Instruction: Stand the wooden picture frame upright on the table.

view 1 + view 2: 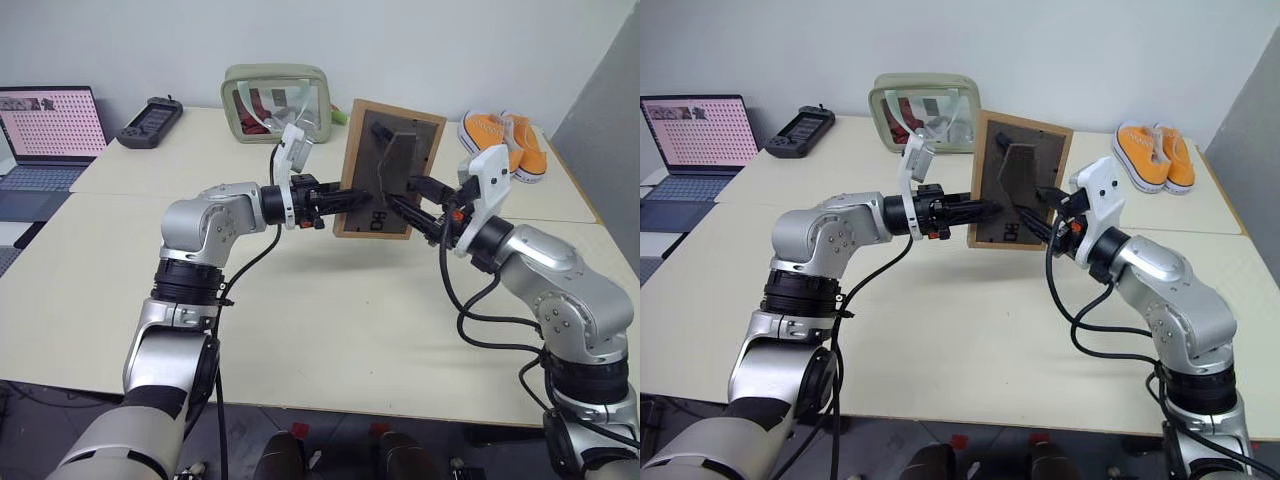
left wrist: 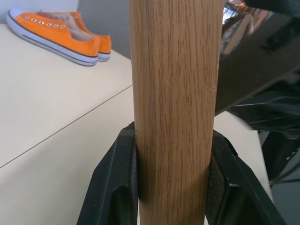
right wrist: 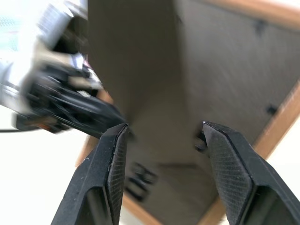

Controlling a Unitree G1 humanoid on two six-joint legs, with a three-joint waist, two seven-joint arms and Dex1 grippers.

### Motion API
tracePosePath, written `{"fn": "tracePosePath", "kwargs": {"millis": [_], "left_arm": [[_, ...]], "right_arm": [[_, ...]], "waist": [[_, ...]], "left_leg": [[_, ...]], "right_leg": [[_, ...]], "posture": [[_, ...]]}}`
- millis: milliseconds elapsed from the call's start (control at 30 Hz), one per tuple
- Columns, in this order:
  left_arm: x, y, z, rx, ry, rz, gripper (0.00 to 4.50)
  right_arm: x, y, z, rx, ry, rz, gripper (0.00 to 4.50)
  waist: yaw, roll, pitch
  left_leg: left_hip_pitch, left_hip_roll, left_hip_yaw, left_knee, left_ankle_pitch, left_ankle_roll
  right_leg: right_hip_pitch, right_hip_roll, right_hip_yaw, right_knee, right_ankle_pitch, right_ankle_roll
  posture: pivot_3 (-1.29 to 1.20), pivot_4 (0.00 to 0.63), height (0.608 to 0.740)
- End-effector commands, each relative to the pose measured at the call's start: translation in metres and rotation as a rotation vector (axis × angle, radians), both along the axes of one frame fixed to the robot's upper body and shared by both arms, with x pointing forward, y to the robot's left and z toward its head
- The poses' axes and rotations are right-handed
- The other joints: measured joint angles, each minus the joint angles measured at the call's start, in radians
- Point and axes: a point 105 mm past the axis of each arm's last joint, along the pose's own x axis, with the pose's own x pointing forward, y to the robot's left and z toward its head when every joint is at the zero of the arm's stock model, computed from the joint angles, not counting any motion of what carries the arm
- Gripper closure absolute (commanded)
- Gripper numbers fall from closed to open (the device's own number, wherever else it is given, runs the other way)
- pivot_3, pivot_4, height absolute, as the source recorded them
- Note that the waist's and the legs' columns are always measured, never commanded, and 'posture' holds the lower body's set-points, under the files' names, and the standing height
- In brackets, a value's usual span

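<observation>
While left pincer (image 1: 335,205) clamps (airborne) wooden picture frame (image 1: 385,170).

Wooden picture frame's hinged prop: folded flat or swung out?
Swung out: the dark grey prop angles off the light-wood frame's back.

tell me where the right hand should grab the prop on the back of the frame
Take the prop near its lower end, one finger on each long edge, coming straight at the dark back of the frame. The left hand already clamps the frame's side rail, and the open right hand already straddles the prop.
</observation>
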Motion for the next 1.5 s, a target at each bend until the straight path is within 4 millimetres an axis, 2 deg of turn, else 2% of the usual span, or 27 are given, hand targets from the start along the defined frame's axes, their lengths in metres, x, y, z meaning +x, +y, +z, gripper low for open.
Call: {"fn": "tracePosePath", "kwargs": {"millis": [33,200,333,467,533,667,733,800,900,1100,1367,1500], "left_arm": [[-0.011,-0.001,0.024,-0.058,-0.074,-0.029,3.22],[-0.012,0.0,0.023,-0.063,-0.069,-0.022,3.22],[-0.008,0.01,0.017,-0.049,-0.044,0.013,3.22],[-0.004,0.024,0.005,-0.023,0.031,0.053,3.22],[-0.008,0.03,-0.002,-0.005,0.087,0.053,3.22],[-0.022,0.039,-0.022,0.015,0.322,0.047,3.22],[-0.035,0.041,-0.027,0.01,0.453,0.023,3.22],[-0.042,0.041,-0.029,0.001,0.552,0.011,3.22],[-0.052,0.039,-0.027,-0.007,0.579,-0.034,3.22],[-0.063,0.035,-0.021,-0.024,0.601,-0.101,3.22],[-0.066,0.032,-0.017,-0.033,0.626,-0.104,3.22],[-0.064,0.033,-0.017,-0.045,0.647,-0.086,3.22]], "right_arm": [[0.001,-0.012,0.014,-0.03,-0.068,-0.024,1.9],[-0.002,-0.024,0.004,-0.142,-0.082,-0.041,1.9],[-0.011,-0.05,-0.014,-0.312,-0.097,-0.058,1.9],[-0.012,-0.075,-0.018,-0.391,-0.113,-0.105,1.9],[-0.008,-0.089,-0.023,-0.44,-0.122,-0.129,1.9],[0.005,-0.113,-0.033,-0.646,-0.253,-0.179,1.9],[0.012,-0.117,-0.032,-0.788,-0.413,-0.189,1.9],[0.014,-0.113,-0.035,-0.916,-0.576,-0.156,1.9],[0.013,-0.098,-0.044,-1.023,-0.792,-0.073,1.9],[0.01,-0.066,-0.057,-1.058,-1.115,0.037,1.9],[0.021,-0.046,-0.047,-0.988,-1.326,-0.037,1.9],[0.022,-0.043,-0.032,-0.956,-1.394,-0.077,1.9]], "waist": [[0.0,0.0,0.0],[0.0,0.0,0.0],[0.003,0.0,0.0],[-0.003,0.0,0.0],[-0.006,0.0,0.0],[-0.009,0.0,0.0],[-0.012,0.0,0.0],[-0.016,0.0,0.001],[-0.02,0.0,0.001],[-0.021,0.0,0.001],[-0.021,0.0,0.0],[-0.022,0.0,0.0]], "left_leg": [[0.0,0.0,0.0,0.0,0.0,0.0],[0.0,0.0,0.0,0.0,0.0,0.0],[0.0,0.0,0.0,0.0,0.0,0.0],[0.0,-0.001,0.0,0.0,0.0,0.0],[0.0,0.0,0.0,0.001,0.0,0.0],[0.001,-0.001,0.0,0.003,0.0,0.0],[0.001,0.0,0.0,0.003,0.0,0.0],[0.0,-0.001,0.001,0.003,0.0,0.0],[0.001,0.0,0.0,0.003,0.0,0.0],[0.001,0.0,0.0,0.004,0.002,-0.003],[0.003,-0.001,0.0,0.005,0.003,-0.006],[0.003,-0.002,0.0,0.005,0.003,-0.006]], "right_leg": [[0.0,0.0,0.0,0.0,0.0,0.0],[0.0,0.0,0.0,0.0,0.0,0.0],[0.0,0.0,0.0,-0.001,0.0,0.0],[0.0,0.0,0.0,-0.001,0.0,0.0],[0.001,0.0,0.001,0.0,0.0,0.0],[0.001,0.0,0.001,0.0,0.0,0.001],[0.001,0.0,0.001,0.0,0.0,0.001],[0.001,0.0,0.001,0.0,0.0,0.001],[0.001,0.0,0.001,0.001,0.0,0.001],[0.001,-0.001,0.001,0.003,0.0,0.001],[0.001,-0.001,0.002,0.009,0.0,0.0],[0.001,-0.002,0.002,0.01,0.0,0.0]], "posture": [[0.0,0.15,0.74],[0.0,0.15,0.74],[0.0,0.15,0.74],[0.0,0.15,0.74],[0.0,0.15,0.74],[0.0,0.15,0.74],[0.0,0.15,0.74],[0.0,0.15,0.74],[0.0,0.15,0.74],[0.0,0.15,0.74],[0.0,0.15,0.74],[0.0,0.15,0.74]]}}
